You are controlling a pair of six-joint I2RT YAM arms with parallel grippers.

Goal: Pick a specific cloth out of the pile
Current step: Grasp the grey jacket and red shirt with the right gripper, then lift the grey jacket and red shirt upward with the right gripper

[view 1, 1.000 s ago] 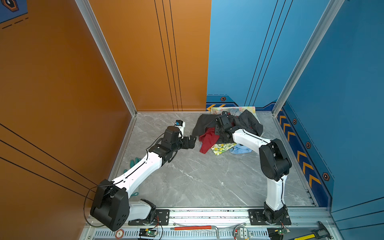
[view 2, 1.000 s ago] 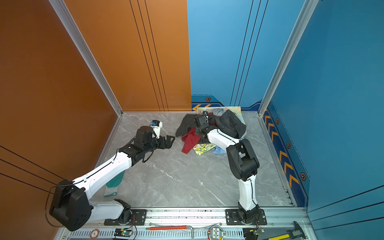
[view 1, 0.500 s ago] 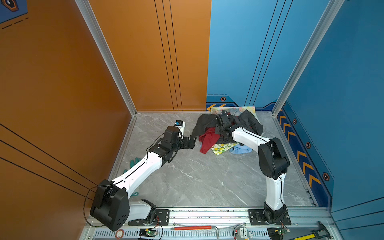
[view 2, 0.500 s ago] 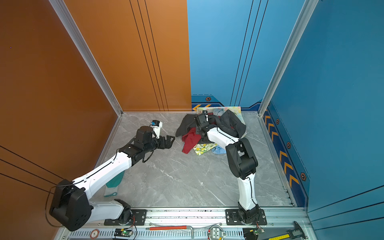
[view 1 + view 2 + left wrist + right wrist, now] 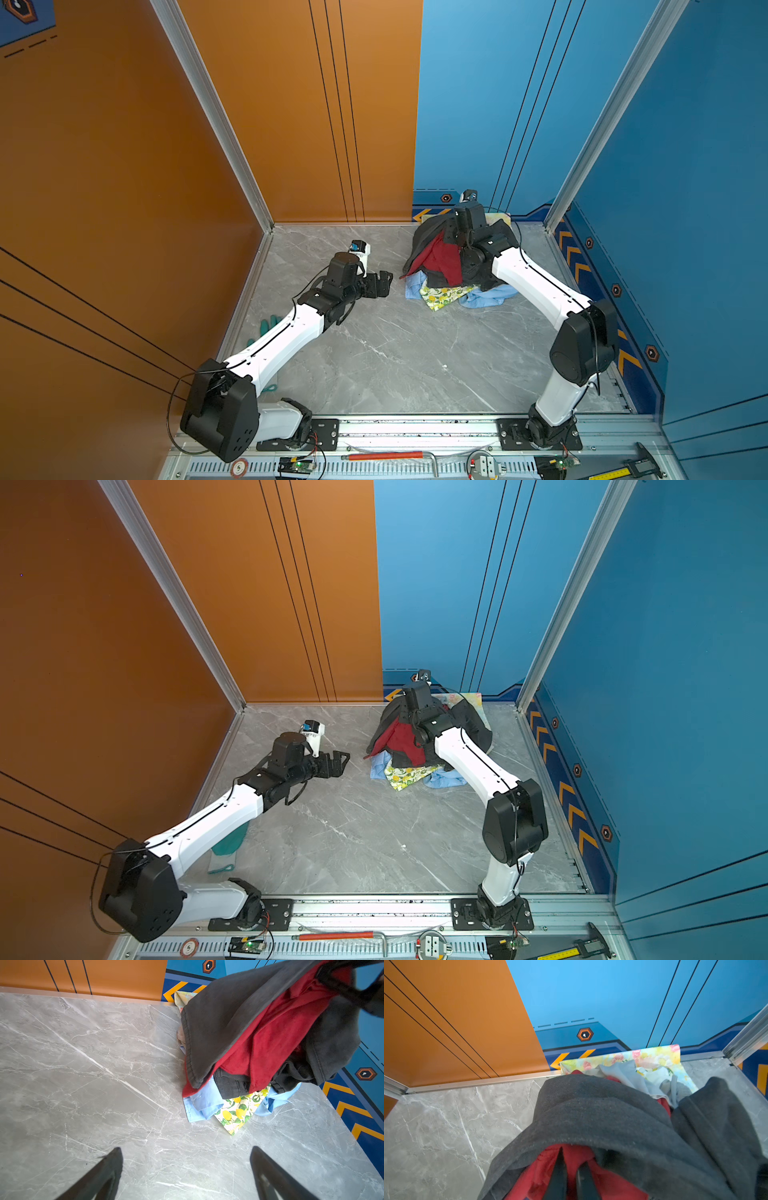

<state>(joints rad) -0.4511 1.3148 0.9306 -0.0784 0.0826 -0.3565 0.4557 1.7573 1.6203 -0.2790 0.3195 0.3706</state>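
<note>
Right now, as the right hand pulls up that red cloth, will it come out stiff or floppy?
Probably floppy: the red cloth hangs in soft folds. The dark grey garment drapes over it, so it will likely drag along. The right hand grips thin fabric, which might slip.

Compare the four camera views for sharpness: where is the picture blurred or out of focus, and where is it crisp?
Both top views: evenly lit, crisp across the pile. Left wrist view: marble table sharp, left gripper fingers soft dark wedges at the frame edge. Right wrist view: right gripper fingers and the red cloth around them blurred; dark grey garment and walls clearer.
</note>
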